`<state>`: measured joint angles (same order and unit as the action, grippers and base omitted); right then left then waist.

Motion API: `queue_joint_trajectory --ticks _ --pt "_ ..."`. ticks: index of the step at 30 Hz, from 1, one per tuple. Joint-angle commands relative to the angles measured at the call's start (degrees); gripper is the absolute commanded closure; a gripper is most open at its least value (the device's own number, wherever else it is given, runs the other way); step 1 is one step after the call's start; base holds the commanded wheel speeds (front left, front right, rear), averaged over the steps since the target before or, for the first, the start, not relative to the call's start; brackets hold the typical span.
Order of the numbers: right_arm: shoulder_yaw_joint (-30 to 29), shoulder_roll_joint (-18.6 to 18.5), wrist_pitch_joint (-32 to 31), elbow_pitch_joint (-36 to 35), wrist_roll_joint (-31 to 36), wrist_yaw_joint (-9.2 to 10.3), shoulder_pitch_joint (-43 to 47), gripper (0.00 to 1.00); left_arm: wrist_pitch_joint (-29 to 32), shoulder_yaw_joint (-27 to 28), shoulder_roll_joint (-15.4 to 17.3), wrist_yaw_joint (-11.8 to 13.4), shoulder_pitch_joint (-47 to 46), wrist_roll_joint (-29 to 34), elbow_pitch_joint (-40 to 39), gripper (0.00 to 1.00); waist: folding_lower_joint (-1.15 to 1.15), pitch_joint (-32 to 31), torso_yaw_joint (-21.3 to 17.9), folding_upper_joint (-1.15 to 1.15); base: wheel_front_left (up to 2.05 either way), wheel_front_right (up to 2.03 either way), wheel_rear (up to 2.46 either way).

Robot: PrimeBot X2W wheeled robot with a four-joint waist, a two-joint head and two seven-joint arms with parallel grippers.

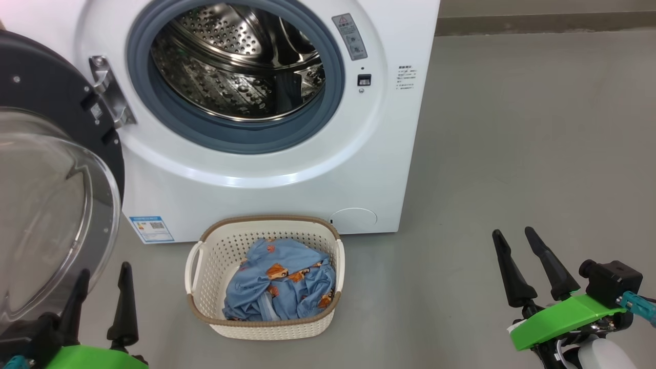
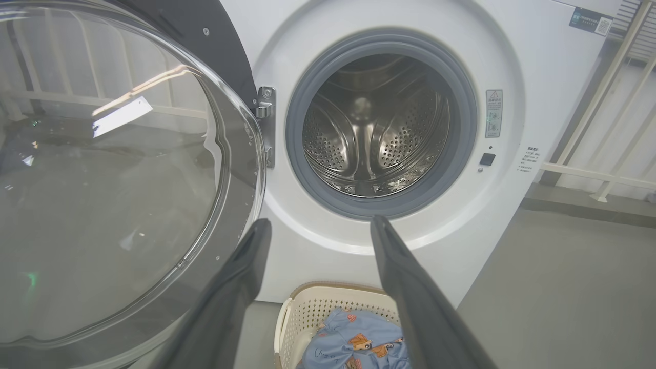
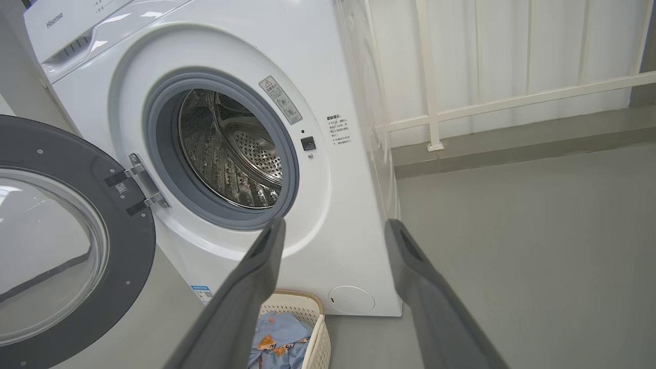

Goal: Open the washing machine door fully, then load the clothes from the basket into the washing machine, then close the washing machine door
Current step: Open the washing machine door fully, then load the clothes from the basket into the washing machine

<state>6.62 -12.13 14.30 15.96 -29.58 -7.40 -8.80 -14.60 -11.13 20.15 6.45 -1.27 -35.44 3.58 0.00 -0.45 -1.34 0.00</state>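
The white washing machine (image 1: 287, 169) stands with its door (image 1: 51, 205) swung wide to the left, its glass bowl bulging toward me. Steel drum (image 1: 241, 61) and grey seal (image 1: 230, 138) are exposed. On the floor in front sits the cream basket (image 1: 205, 266) with the light blue printed clothes (image 1: 282, 287) bundled inside. My left gripper (image 1: 102, 274) is open at the lower left, just beside the door's glass, holding nothing. My right gripper (image 1: 515, 238) is open at the lower right, well clear of the basket. The left wrist view shows door (image 2: 118, 179), drum (image 2: 376, 128) and basket (image 2: 328, 307).
Grey floor (image 1: 512, 154) stretches to the right of the machine. A white railing (image 3: 512, 97) and a low ledge (image 3: 512, 148) run behind it. A blue label (image 1: 151, 228) sits low on the machine's front left.
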Motion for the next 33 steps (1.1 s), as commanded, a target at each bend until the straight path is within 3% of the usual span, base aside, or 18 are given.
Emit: queue_joint_trajectory --ticks 1,17,33 --pt "0.98 -0.67 0.7 -1.66 0.0 -0.09 -1.21 0.0 -0.4 2.69 1.26 -0.27 -1.33 0.84 -1.49 0.0 0.0 0.08 -0.25 0.0 0.0 0.0 0.0" --pt "-0.24 -1.03 0.7 -2.12 1.66 -0.09 -1.45 0.0 -0.4 5.51 -2.17 -4.21 -0.76 3.31 -0.18 0.0 0.0 0.25 -0.04 0.0 0.0 0.0 0.0" --pt "-0.18 0.07 0.7 -1.78 1.89 -0.09 -0.77 0.0 -0.4 6.77 -4.07 -5.94 -0.81 5.22 1.35 0.0 0.0 0.37 -0.02 0.0 0.0 0.0 0.0"
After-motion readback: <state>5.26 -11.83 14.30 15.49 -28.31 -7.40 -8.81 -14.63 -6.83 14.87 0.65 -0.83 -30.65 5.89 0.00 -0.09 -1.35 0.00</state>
